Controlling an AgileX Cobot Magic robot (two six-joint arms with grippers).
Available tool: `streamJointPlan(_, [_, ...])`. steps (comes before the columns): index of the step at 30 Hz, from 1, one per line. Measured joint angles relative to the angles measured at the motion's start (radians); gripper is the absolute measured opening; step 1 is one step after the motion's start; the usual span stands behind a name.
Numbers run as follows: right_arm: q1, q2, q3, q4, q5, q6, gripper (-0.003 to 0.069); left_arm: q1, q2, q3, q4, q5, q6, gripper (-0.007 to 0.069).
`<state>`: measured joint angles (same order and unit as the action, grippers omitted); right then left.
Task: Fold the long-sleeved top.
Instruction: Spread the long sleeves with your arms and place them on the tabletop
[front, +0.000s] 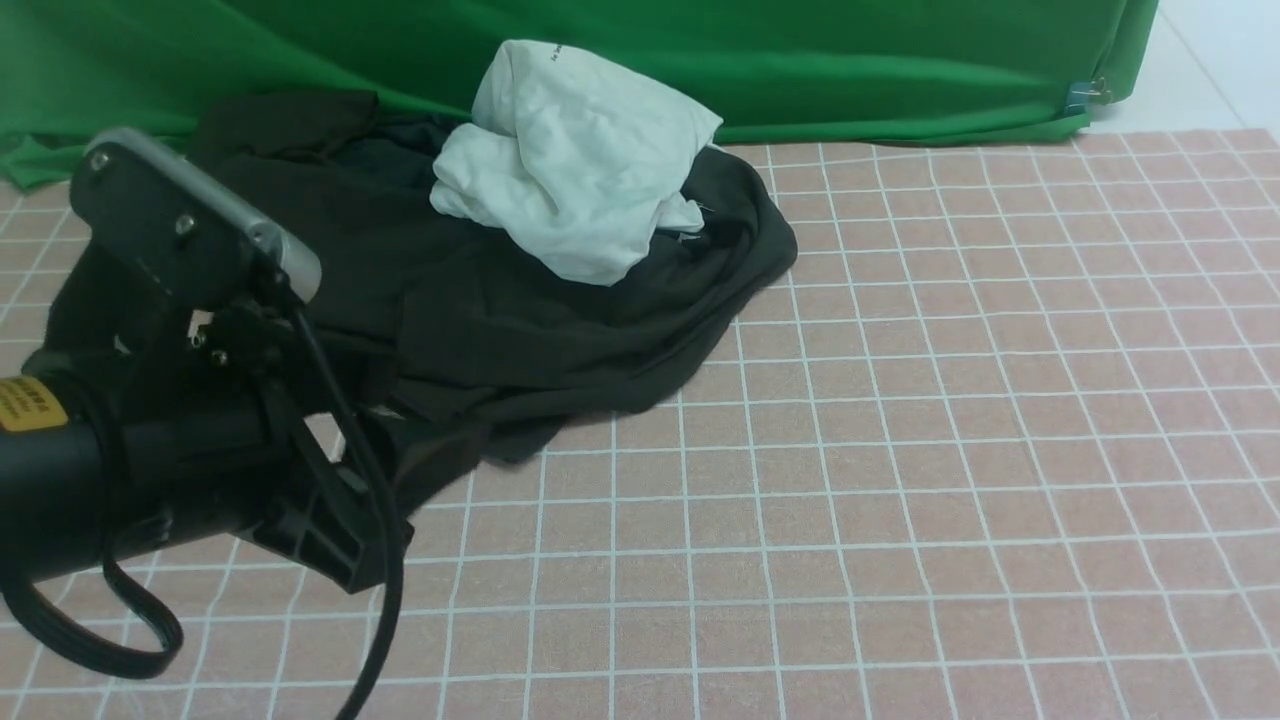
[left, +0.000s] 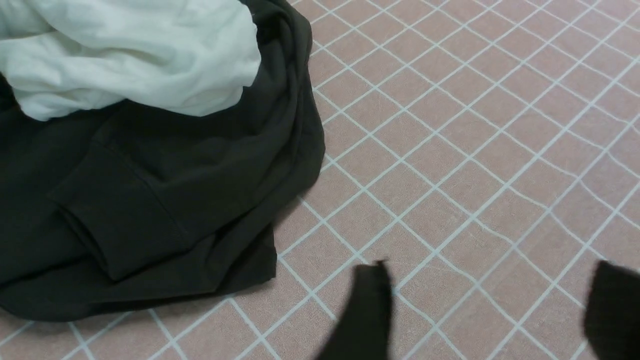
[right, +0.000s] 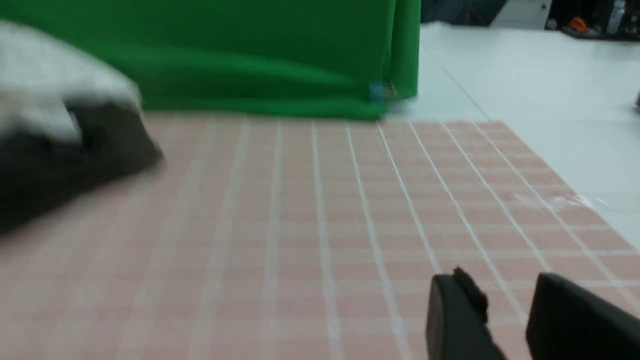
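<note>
Judging from these views, the task has not really begun: 0 folds are made. The long-sleeved top (front: 560, 330) lies as a crumpled dark heap in the upper left to centre of the front view, on the pink gridded table (front: 950, 450), close to the green backdrop cloth (front: 800, 70). A white tee (front: 575, 160) sits bunched on top of it, and a darker piece (front: 400, 150) shows at the heap's upper edge; where one dark garment ends and the other starts I cannot tell.

In the left wrist view the top (left: 150, 200) fills the left half of the frame, with a stitched band that looks like a cuff (left: 120, 235) lying on it and the tee (left: 125, 55) in the upper left corner.

The left end effector (left: 490, 280) shows at the bottom of that frame, jaws spread wide with only bare table between them, just beside the heap's edge. The left arm (front: 150, 440) fills the lower left of the front view. The right end effector (right: 502, 287), in the lower right of its blurred view, has its jaws parted and grips nothing, well apart from the heap (right: 65, 165).

Left to do, as I judge it: get the top free of the tee, spread it flat, bring in the 2 sleeves, then fold the body.
</note>
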<state>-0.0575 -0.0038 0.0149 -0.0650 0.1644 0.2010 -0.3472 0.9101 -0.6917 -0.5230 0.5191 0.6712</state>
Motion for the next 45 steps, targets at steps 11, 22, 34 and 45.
streamJointPlan(11, [0.004,0.0,0.0,0.202,-0.298,0.43,0.0243,0.0,0.0,0.0,0.002,0.024,-0.074,0.0108])
streamJointPlan(22, [0.45,0.413,-0.451,0.183,0.257,0.16,0.015,0.0,0.001,-0.001,0.043,0.012,-0.074,0.002])
streamJointPlan(34, [0.758,1.229,-1.069,-0.072,0.577,-0.039,0.015,0.0,-0.246,-0.002,0.229,0.087,-0.236,0.002])
streamJointPlan(45, [0.638,1.663,-1.612,0.329,0.644,-0.35,0.0242,0.0,-0.525,-0.002,0.354,0.269,-0.411,0.002])
